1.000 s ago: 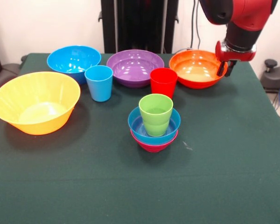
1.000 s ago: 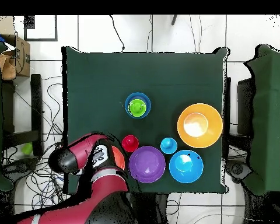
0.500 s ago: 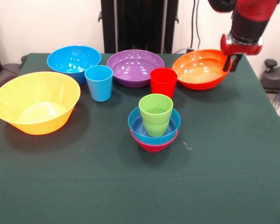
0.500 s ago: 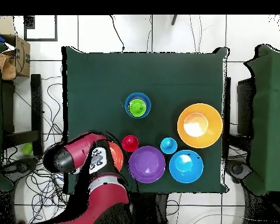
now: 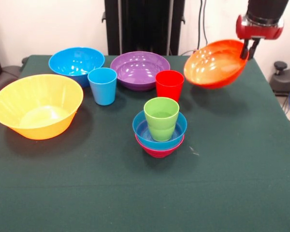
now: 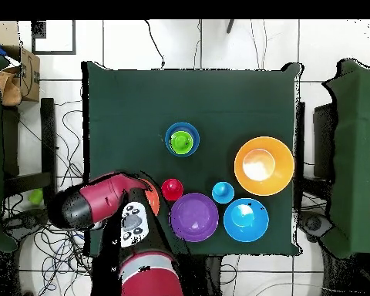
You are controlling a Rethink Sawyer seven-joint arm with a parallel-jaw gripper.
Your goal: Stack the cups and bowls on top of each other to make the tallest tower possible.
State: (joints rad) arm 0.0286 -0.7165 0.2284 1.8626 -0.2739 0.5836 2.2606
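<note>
Nine pieces of glossy plastic ware show in all, eight resting on the dark green cloth of the table and one lifted off it. Biggest is the very large yellow-orange bowl, upright near the left edge in the front view, its pale bottom catching light. Behind it stands the large blue bowl, and beside that, at the middle of the far row, the purple bowl. The red-orange bowl hangs clear of the cloth at the far right, tilted so its mouth turns toward the left and its shadow falls on the cloth beneath; the gripper has its fingers clamped on the bowl's raised right rim, one dark finger showing outside the wall. From overhead the red and black arm covers nearly all of that bowl.

Near the table's middle stands the tower: the small magenta bowl at the bottom, the small blue bowl nested in it, and the lime green cup upright inside that. The red cup stands just in front of the purple bowl, the light blue cup in front of the large blue bowl.

Around the table lie a white tiled floor with loose cables and a cardboard box at one corner.
</note>
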